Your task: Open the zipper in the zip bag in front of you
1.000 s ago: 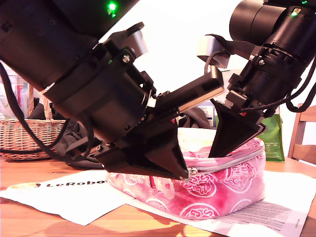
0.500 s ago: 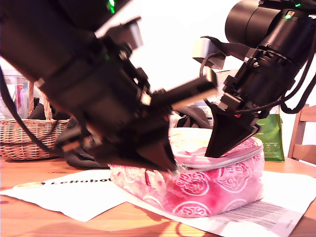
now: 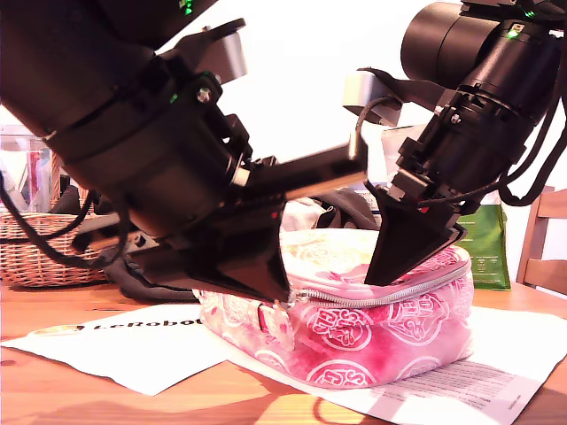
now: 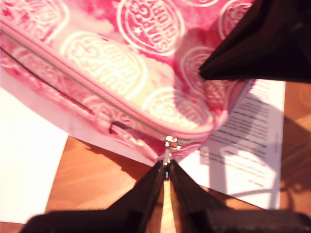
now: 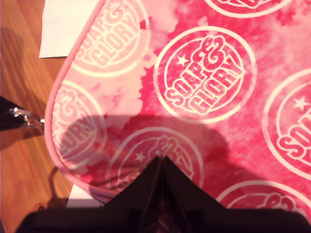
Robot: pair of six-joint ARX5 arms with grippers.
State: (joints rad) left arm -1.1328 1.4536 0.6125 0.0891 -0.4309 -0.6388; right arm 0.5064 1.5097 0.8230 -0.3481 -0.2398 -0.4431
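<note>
The wooden table (image 3: 35, 390) is covered by 2 white papers (image 3: 151, 354), and the zip bag (image 3: 381, 336) is laid on them. A basket (image 3: 40, 252) and a green pouch (image 3: 487, 248) are seen behind. My first gripper (image 4: 165, 167) is pinched shut on the zipper (image 3: 390, 297) pull. My second gripper (image 5: 160, 162) is pressed closed onto the bag's top

My first gripper (image 4: 166, 171) has its 2 dark fingers pressed together on the small metal pull of the zipper (image 4: 171, 143), at a rounded corner of the zip bag (image 4: 146, 73). Beyond the bag, another dark gripper tip (image 4: 257, 48) presses onto its pink printed top. White paper sheets (image 4: 248, 150) lie under the bag on the wooden table (image 4: 97, 179).
</note>
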